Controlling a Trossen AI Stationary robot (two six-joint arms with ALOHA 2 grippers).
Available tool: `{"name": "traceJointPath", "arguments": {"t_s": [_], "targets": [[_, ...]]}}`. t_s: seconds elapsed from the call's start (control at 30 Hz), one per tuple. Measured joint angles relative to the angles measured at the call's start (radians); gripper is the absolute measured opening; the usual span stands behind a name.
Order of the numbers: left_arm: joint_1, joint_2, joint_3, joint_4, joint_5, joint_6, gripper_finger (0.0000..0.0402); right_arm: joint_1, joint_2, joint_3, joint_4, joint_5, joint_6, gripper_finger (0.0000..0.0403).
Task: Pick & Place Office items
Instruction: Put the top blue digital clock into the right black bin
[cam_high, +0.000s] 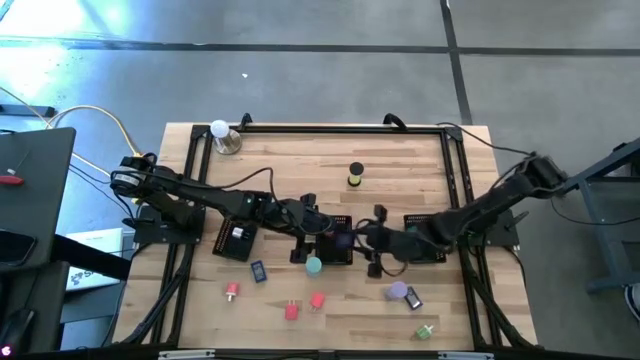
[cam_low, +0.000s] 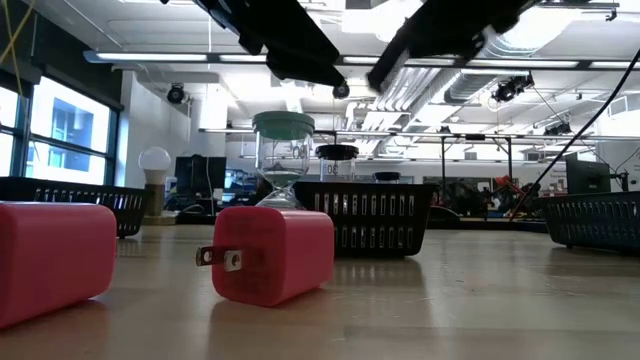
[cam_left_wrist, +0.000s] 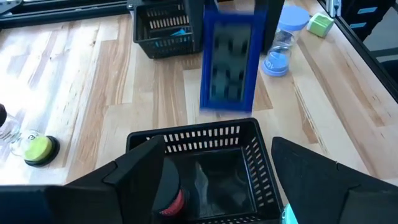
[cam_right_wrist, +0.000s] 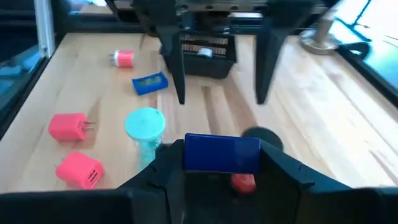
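Above centre mesh tray (cam_left_wrist: 205, 140) | right fingers (cam_right_wrist: 221, 163) grip blue rectangle (cam_right_wrist: 221, 153) | left fingers (cam_left_wrist: 217, 186) wide | no legible writing

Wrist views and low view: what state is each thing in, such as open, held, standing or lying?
Left fingers: open, over the mesh tray.
Right fingers: shut on the blue rectangle.
Blue rectangle: held, off the table.
Mesh tray: holds a black-capped piece.
Teal hourglass: standing upright.
Pink plug adapter: lying on its side.
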Motion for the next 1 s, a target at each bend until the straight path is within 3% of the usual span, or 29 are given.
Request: {"name": "traceJointPath", "arguments": {"t_s": [0.27,0.43,0.6,0.77,1.0], "targets": [[0.008,0.0,0.0,0.0,-0.002,-0.007,0.0289,0.231,-0.078,0.002,-0.177,0.35,0.24,0.0142],[0.008,0.0,0.0,0.0,-0.002,-0.007,0.0289,0.36,-0.084,0.001,-0.345,0.465,0.496,0.0142],[0.008,0.0,0.0,0.0,-0.002,-0.007,0.0289,0.45,-0.084,0.001,-0.528,0.47,0.788,0.0142],[0.009,0.0,0.0,0.004,-0.002,-0.007,0.0289,0.494,-0.084,0.001,-0.738,0.398,1.059,0.0142],[0.009,0.0,0.0,0.043,-0.002,-0.007,0.0289,0.503,-0.088,0.02,-1.022,0.317,1.302,0.0142]]}}
